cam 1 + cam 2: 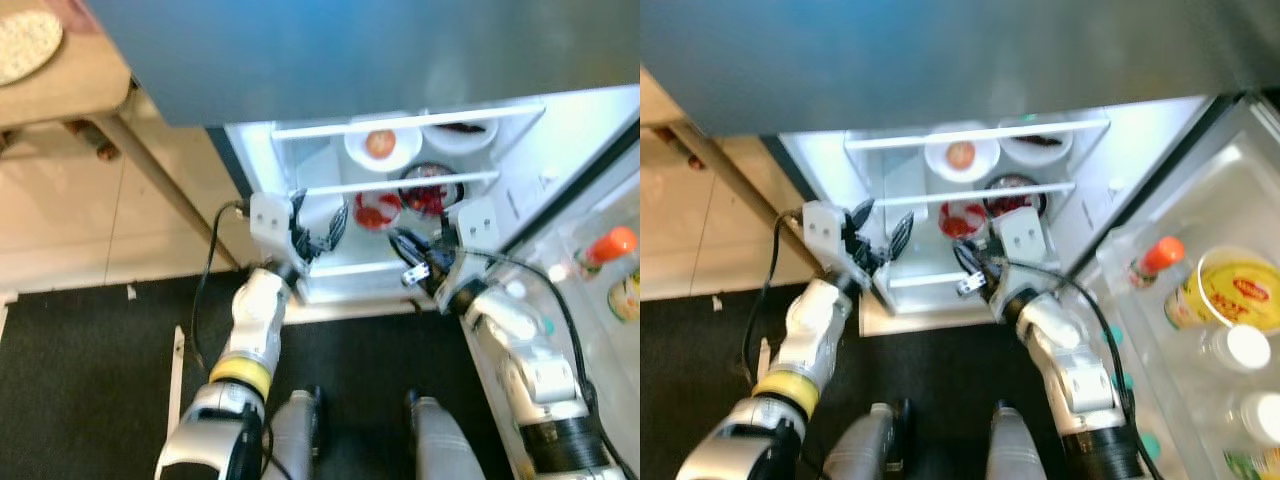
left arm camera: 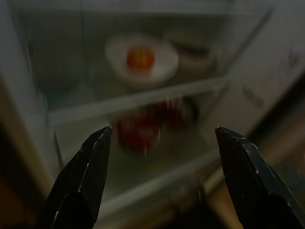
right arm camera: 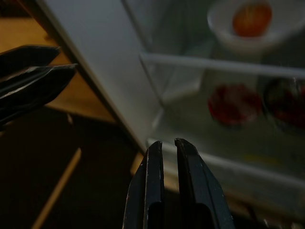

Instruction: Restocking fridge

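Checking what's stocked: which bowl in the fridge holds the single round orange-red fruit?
The white bowl on the upper shelf, left of the other white bowl; the lower shelf's bowls hold red food.

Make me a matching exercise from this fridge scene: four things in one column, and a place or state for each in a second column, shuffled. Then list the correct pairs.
Things
1. left claw
2. right claw
3. white bowl with an orange fruit
4. orange-capped bottle

Places or states
A. stands in the open door's rack
B. fingers closed together, low before the fridge
C. sits on the upper shelf inside the fridge
D. fingers spread wide, facing the shelves

Pairs: 1-D, 2-B, 3-C, 4-A
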`<state>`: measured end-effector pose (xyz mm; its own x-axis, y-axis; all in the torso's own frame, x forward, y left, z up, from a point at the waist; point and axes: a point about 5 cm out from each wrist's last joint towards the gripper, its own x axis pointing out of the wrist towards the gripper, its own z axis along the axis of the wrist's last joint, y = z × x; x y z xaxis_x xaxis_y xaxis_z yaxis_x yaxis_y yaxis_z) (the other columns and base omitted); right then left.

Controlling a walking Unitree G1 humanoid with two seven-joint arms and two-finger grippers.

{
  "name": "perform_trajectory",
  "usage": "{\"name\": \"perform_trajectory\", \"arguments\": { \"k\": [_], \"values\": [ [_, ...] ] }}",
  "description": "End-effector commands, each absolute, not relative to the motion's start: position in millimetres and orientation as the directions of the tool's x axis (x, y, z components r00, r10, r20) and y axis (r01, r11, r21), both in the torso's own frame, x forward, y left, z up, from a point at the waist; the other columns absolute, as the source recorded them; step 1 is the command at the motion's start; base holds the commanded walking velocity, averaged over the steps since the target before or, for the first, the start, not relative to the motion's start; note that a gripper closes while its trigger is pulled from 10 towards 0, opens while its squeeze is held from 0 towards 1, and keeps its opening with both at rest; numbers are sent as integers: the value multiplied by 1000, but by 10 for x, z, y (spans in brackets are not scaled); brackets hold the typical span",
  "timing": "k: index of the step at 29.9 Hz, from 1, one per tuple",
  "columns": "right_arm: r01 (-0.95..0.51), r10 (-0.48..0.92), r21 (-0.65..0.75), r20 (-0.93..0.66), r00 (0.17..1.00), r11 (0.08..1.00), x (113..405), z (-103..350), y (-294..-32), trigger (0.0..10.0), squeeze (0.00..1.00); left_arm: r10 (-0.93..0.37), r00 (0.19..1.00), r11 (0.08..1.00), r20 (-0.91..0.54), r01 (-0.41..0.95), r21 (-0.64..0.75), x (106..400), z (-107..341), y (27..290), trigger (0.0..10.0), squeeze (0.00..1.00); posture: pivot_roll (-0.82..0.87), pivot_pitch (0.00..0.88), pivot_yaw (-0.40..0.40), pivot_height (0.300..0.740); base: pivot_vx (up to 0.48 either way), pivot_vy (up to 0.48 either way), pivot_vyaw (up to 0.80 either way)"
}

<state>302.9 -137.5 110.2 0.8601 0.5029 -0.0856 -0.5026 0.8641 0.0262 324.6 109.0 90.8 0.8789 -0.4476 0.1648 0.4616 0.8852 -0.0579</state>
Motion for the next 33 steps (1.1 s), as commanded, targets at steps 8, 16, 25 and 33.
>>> {"name": "perform_trajectory", "arguments": {
  "k": [8, 16, 25, 33],
  "values": [
    [-489, 484, 29, -210, 850, 872, 2930, 692, -1436, 10000, 0, -394, 905, 919, -161, 387, -75, 2870, 188, 1362, 10000, 0, -57, 176, 35, 740, 0, 0, 0],
    [-412, 391, 41, -416, 821, 910, 2755, 131, -1641, 10000, 0, -311, 840, 949, -445, 303, -90, 2457, -310, 1602, 10000, 0, -53, 141, 24, 740, 0, 0, 0],
    [-300, 197, -14, -726, 658, 954, 2049, -585, -2024, 10000, 0, -133, 699, 990, -702, 120, -68, 1815, -752, 1974, 10000, 0, -48, 118, 15, 740, 0, 0, 0],
    [-215, 96, -24, -844, 528, 976, 1613, -834, -2209, 10000, 0, -7, 560, 1000, -828, -19, -22, 1374, -941, 2191, 10000, 0, -46, 84, 3, 740, 0, 0, 0]
  ]
}}
